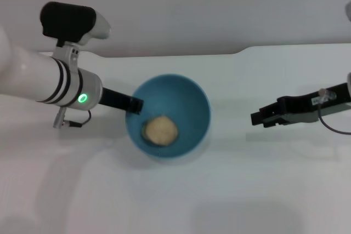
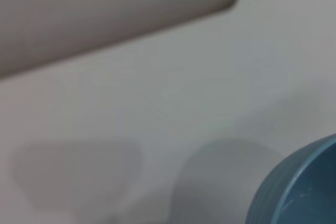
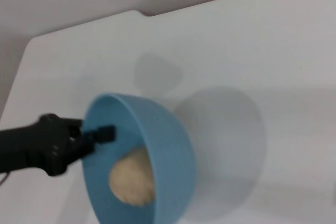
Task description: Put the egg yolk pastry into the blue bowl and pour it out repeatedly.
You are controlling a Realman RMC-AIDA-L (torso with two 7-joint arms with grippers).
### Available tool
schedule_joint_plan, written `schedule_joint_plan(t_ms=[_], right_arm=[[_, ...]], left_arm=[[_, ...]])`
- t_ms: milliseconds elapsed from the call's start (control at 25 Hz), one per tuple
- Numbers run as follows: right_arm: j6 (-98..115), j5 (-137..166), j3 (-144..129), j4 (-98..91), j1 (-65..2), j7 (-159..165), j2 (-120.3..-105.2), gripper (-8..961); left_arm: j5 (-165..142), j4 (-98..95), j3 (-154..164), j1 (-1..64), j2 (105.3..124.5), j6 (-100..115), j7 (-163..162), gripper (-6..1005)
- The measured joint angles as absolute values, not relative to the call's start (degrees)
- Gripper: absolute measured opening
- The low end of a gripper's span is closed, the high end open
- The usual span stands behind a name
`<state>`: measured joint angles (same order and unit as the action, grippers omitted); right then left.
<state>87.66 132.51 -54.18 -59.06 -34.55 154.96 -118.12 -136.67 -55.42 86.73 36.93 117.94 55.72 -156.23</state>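
Above the white table, my left gripper was clamped on the rim of the tilted blue bowl, the pastry lay inside it, and my right gripper hung well apart, fingers partly open, grasping nothing.

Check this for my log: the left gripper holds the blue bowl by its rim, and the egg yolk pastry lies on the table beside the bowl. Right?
Not quite. The egg yolk pastry lies inside the blue bowl, as the head view shows. The left gripper does hold the rim.

bare table around blue bowl (left gripper on rim).
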Motion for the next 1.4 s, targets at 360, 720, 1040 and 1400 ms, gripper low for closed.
schedule_joint_plan(t_ms=[360, 720, 1040, 1400], right_arm=[[85.7, 133.7, -52.7, -57.7, -32.0, 154.4, -118.13, 311], [82.9, 135.4, -49.8, -54.1, -30.8, 153.5, -117.68, 312], [82.4, 135.4, -49.3, -53.1, -30.8, 153.4, -117.53, 313], [81.8, 135.3, -49.3, -52.5, -31.0, 153.4, -117.50, 313]], left_arm=[[-131.2, -61.2, 87.1, 29.4, 118.03, 41.3, -151.2, 0], [-112.2, -63.2, 94.7, 18.7, 118.09, 19.6, -131.8, 0], [-111.0, -64.3, 111.9, 14.7, 118.07, -4.7, -127.7, 0], [-111.8, -60.4, 128.4, 13.7, 117.93, -31.1, -130.2, 0]])
